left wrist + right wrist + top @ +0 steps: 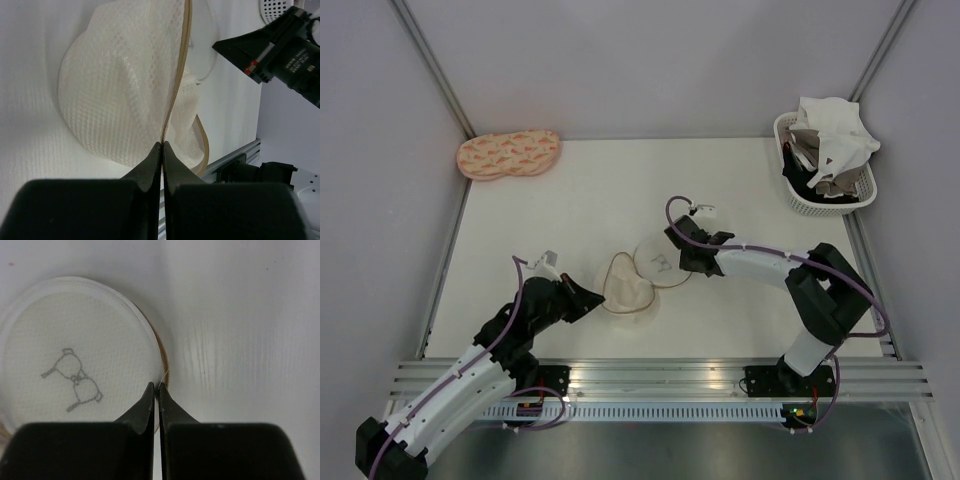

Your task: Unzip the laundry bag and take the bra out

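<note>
Top: I see the laundry bag (pixel 656 262) mid-bench (pixel 570 200), between both arms.
Left wrist: left claw (pixel 162 145) pinched closed on its tan zipper rim (pixel 180 75).
Right wrist: right claw (pixel 157 386) clamped on the disc's edge, beside the bra drawing (pixel 75 380).

Laundry bag (pixel 656 262) mid-worktop (pixel 560 210), round cream face up, small dark drawing on it. Cream half of bag spread out toward left and near side. Left pincer (pixel 597 299) touching that half's left edge. Right pincer (pixel 684 263) at disc's right rim. Both arms reaching in low from near edge. Pink-orange patterned pouch (pixel 508 155) in far left corner, well apart. White basket (pixel 800 196) at far right holding beige and black clothes, white garment (pixel 837 135) draped on top.
</note>
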You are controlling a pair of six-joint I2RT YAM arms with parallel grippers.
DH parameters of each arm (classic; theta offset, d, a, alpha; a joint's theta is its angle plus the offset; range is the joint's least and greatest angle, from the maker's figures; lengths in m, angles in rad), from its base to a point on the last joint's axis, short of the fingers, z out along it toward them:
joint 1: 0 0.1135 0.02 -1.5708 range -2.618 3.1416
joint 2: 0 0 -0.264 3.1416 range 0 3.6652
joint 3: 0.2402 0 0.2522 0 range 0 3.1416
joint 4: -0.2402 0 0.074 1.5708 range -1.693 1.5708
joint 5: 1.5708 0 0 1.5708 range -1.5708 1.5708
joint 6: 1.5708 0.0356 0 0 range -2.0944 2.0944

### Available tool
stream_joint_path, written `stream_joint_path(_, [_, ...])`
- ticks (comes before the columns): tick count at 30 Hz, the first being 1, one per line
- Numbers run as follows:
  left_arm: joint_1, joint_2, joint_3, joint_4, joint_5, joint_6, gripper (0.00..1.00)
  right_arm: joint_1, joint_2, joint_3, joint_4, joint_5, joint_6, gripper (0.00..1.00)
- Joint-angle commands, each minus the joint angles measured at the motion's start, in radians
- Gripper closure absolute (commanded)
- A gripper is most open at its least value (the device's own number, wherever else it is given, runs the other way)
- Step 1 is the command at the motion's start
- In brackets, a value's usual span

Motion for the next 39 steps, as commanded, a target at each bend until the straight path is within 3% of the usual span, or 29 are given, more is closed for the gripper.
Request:
stream_joint_path(1, [0.005,0.029,0.015,0.034,-0.004,-0.013,0.98,0.065,-0.137,0.025,-0.056,0.06,-0.079,0.99])
stream_joint_path(8, [0.005,0.084,0.051,0.079,-0.004,-0.007,0.98,0.272,-0.214,0.152,-0.166,0.161,-0.159,0.99])
stream_joint_path(16, [0.005,0.084,0.061,0.088,-0.011,-0.017,0.98,0.542,-0.114,0.327,-0.221,0.3,-0.25,1.0])
stream_joint_path(23, [0.005,-0.002,0.075,0.028,-0.079,-0.059,0.98,0.663,-0.021,0.407,-0.188,0.334,-0.378,1.0])
stream_joint_path(26, [0.005,-0.063,0.081,0.005,-0.119,-0.08,0.84,0.679,-0.004,0.436,-0.194,0.347,-0.408,1.0])
stream_joint_path(27, [0.005,-0.082,0.083,-0.018,-0.146,-0.088,0.63,0.682,0.002,0.439,-0.195,0.359,-0.412,1.0])
stream_joint_path(30, [0.005,-0.16,0.092,-0.094,-0.198,-0.126,0.22,0.683,0.004,0.446,-0.194,0.357,-0.432,1.0])
stream_joint_path(31, [0.005,-0.183,0.098,-0.12,-0.235,-0.135,0.15,0.686,0.004,0.444,-0.191,0.357,-0.437,0.99])
stream_joint_path(34, [0.005,-0.266,0.097,-0.18,-0.29,-0.161,0.0,0.686,0.005,0.446,-0.182,0.344,-0.46,1.0])
stream_joint_path(39, [0.005,-0.382,0.081,-0.226,-0.355,-0.198,0.0,0.686,0.015,0.444,-0.146,0.261,-0.541,1.0])
